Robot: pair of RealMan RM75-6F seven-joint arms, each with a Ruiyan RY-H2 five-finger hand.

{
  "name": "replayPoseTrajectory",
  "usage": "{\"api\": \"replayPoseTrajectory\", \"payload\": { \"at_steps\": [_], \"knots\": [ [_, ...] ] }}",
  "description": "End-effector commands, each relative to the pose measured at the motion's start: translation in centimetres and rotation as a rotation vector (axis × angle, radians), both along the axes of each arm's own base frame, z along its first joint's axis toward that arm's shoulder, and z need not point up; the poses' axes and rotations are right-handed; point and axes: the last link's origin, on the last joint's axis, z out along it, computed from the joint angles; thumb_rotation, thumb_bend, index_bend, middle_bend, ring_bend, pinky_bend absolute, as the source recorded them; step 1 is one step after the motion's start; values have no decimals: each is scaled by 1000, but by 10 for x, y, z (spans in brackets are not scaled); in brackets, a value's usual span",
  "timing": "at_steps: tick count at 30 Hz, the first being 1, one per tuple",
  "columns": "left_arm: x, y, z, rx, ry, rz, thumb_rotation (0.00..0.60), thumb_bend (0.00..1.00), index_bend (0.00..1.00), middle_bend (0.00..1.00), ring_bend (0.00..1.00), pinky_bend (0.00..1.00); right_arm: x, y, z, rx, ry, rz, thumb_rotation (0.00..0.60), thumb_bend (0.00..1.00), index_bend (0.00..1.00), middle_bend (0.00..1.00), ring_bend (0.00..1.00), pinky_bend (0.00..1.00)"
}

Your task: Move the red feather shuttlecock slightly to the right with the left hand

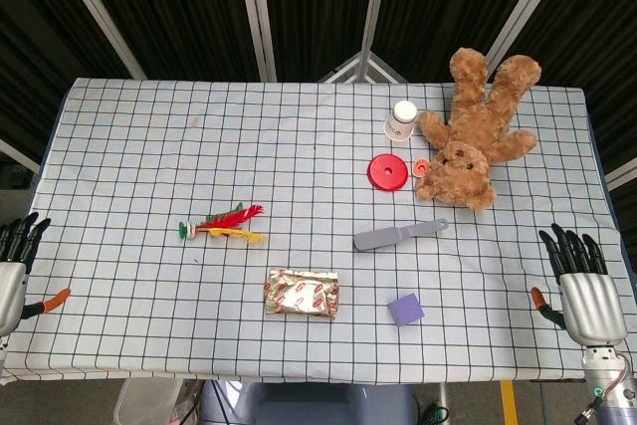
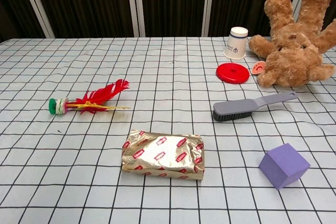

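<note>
The red feather shuttlecock [image 1: 221, 224] [image 2: 87, 101] lies flat on the checked tablecloth, left of centre, its green base pointing left and its red and yellow feathers pointing right. My left hand [image 1: 14, 264] hovers at the table's left edge, well to the left of the shuttlecock, fingers apart and holding nothing. At the right edge of the table my right hand [image 1: 582, 281] is also spread and empty. Neither hand shows in the chest view.
A gold foil packet [image 1: 301, 294] [image 2: 163, 153] lies near the front centre. A grey brush [image 1: 400, 235] [image 2: 253, 106] and purple cube [image 1: 405, 309] [image 2: 284, 164] lie to the right. Further back are a red lid [image 1: 389, 172], an upside-down paper cup [image 1: 401, 120] and a brown teddy bear [image 1: 478, 133].
</note>
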Motion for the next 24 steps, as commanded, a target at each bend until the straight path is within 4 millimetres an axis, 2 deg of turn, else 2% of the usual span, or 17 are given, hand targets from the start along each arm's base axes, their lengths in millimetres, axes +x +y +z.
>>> {"api": "replayPoseTrajectory", "payload": {
  "at_steps": [1,24],
  "knots": [
    [0,0,0,-2,0,-1,600,0,0,0,0,0,0,0,-1,3,-1,-2,600,381,0,0,0,0],
    [5,3,-3,-8,-11,-9,600,5,0,0,0,0,0,3,-1,18,-2,-7,600,382,0,0,0,0]
  ]
}}
